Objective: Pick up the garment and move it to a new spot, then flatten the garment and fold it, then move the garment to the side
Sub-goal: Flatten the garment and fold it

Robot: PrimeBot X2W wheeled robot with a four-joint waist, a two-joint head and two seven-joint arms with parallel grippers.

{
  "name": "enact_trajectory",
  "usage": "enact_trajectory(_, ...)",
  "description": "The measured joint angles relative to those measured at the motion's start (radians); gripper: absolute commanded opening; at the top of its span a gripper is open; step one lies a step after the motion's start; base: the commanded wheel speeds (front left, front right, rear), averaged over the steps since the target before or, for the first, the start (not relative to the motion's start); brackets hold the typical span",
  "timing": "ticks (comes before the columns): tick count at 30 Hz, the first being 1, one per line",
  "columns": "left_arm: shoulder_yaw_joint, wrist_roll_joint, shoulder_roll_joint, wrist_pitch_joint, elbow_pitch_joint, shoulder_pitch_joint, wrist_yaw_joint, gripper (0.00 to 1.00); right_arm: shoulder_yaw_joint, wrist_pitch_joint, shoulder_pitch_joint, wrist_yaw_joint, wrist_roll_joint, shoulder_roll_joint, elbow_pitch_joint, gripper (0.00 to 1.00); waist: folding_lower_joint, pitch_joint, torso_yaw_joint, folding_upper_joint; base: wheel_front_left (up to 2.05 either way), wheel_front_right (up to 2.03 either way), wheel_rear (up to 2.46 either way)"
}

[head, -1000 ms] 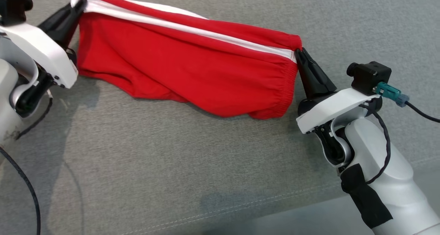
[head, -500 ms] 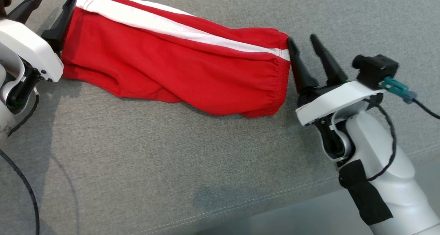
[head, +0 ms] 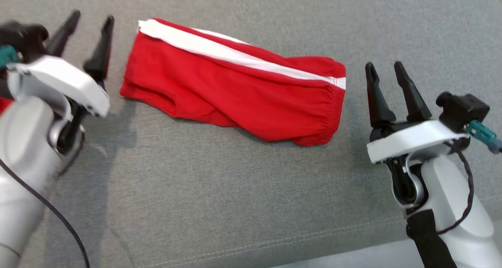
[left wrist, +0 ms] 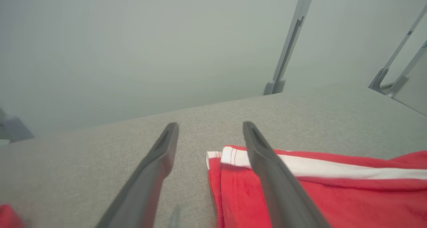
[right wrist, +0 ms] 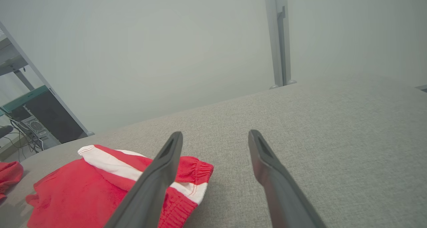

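Note:
The garment (head: 235, 91), red shorts with a white side stripe, lies folded lengthwise on the grey cushioned surface (head: 196, 189), with nothing holding it. My left gripper (head: 92, 19) stands open just off its left hem end, fingers apart with nothing between them. To the right of the elastic waistband end, my right gripper (head: 383, 66) is open too, a short gap away. In the left wrist view the gripper (left wrist: 210, 126) hovers beside the garment (left wrist: 350, 194). In the right wrist view the gripper (right wrist: 215, 133) is right of the garment (right wrist: 83, 188).
Another red cloth (right wrist: 8, 174) lies at the far left of the surface. A stitched seam (head: 274, 240) runs near the front edge. Grey metal posts (left wrist: 287, 47) and a wall stand behind. A black cable (head: 51, 217) hangs by my left arm.
Both grippers opened, let go of the garment's ends and drew back from them. The garment dropped flat onto the surface. The head camera has also shifted.

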Motion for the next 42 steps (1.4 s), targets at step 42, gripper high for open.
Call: enact_trajectory(42, 0.456, 0.274, -0.273, 0.025, 0.414, 0.127, -0.048, 1.0, 0.046, 0.0, 0.132, 0.0, 0.015, 0.007, 0.029, 1.0, -0.0001, -0.006, -0.073, 0.0, 0.0, 0.0, 0.0)
